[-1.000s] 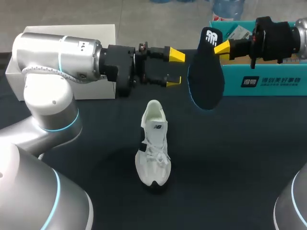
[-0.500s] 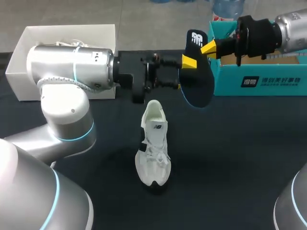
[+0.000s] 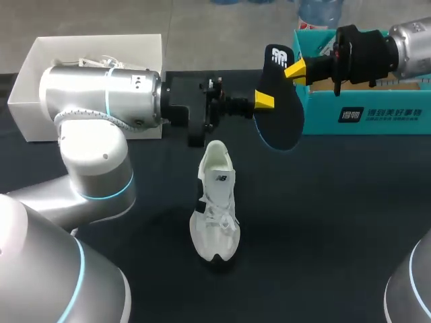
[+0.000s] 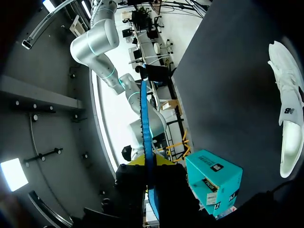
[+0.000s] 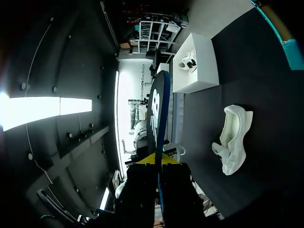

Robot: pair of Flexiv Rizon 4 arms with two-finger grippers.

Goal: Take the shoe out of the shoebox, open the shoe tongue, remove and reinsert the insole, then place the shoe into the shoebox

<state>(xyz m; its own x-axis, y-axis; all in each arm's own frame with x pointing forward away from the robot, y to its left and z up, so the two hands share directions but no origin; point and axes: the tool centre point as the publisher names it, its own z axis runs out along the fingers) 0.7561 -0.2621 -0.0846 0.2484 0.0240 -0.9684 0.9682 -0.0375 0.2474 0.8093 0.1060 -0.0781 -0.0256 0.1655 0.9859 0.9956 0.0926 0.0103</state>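
Note:
A white shoe (image 3: 215,202) lies on the dark table, toe toward me. Above and beyond it hangs the dark insole (image 3: 279,111) with a blue rim, held on edge. My right gripper (image 3: 296,68) is shut on its heel end. My left gripper (image 3: 264,101) comes in from the left and is shut on the insole's side rim. In the left wrist view the insole (image 4: 145,128) runs edge-on between the fingers of the left gripper (image 4: 148,164), with the shoe (image 4: 287,123) off to the side. In the right wrist view the insole (image 5: 156,114) stands up from the right gripper (image 5: 159,159).
A white shoebox (image 3: 40,74) stands at the back left behind my left arm, with a second shoe inside it. A teal box (image 3: 363,111) stands at the back right under my right arm.
My left gripper moved right to the insole and went from wide open to shut on its rim. The right arm brought the insole a little leftward. The shoe stayed put.

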